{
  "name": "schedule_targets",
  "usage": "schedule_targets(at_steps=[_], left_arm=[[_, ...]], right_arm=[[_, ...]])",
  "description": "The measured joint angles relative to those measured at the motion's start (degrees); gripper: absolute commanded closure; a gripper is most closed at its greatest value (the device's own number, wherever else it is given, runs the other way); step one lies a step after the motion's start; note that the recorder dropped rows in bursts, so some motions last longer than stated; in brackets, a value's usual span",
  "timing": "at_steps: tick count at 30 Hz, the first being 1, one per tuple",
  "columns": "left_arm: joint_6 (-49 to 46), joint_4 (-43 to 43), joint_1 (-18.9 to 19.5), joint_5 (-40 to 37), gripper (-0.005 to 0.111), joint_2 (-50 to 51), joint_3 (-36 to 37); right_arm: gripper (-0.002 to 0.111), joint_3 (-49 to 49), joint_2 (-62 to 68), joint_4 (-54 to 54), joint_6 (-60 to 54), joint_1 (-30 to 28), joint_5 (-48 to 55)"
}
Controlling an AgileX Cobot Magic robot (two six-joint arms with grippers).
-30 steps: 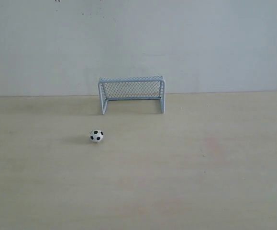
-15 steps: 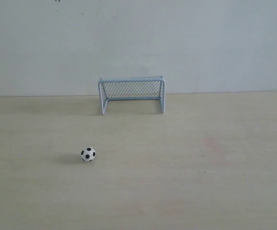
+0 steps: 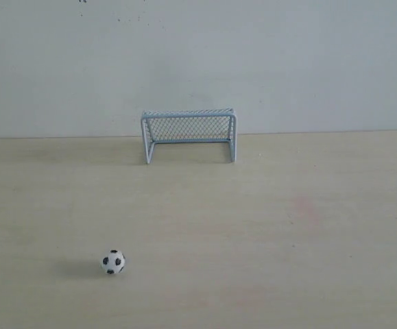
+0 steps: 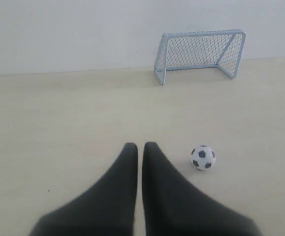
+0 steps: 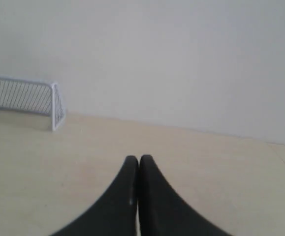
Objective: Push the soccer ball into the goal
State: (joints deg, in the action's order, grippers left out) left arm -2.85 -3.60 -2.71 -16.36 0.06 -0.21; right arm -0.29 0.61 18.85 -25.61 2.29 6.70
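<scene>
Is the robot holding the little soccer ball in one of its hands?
No, nothing is held. The left hand and the right hand are both shut and empty. The soccer ball lies loose on the table, apart from the left hand.

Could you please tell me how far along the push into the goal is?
Nothing done yet: the soccer ball lies well short of the goal. In hand: the shut left claw hangs well up and away from it, not touching. Left: the whole push.

The counter point(image 3: 308, 260) looks like pale, matt wood laminate. The goal point(image 3: 188, 114) has a smooth painted tube frame and mesh netting. The ball point(image 3: 113, 262) is smooth, and the fingers point(image 4: 117, 196) are matt black.
</scene>
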Motion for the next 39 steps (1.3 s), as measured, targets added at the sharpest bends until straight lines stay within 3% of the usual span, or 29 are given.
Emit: schedule_targets(at_steps=[11, 19, 26, 39], left_arm=[[0.0, 0.0, 0.0, 0.0, 0.102, 0.0, 0.0], [0.0, 0.0, 0.0, 0.0, 0.102, 0.0, 0.0], [0.0, 0.0, 0.0, 0.0, 0.102, 0.0, 0.0], [0.0, 0.0, 0.0, 0.0, 0.102, 0.0, 0.0]], right_arm=[[0.108, 0.3, -0.4, -0.8, 9.5, 0.0, 12.5], [0.108, 0.3, -0.4, -2.6, 12.8, 0.0, 13.0], [0.108, 0.3, -0.4, -11.5, 21.8, 0.0, 13.0], [0.108, 0.3, -0.4, -14.4, 23.7, 0.0, 13.0]])
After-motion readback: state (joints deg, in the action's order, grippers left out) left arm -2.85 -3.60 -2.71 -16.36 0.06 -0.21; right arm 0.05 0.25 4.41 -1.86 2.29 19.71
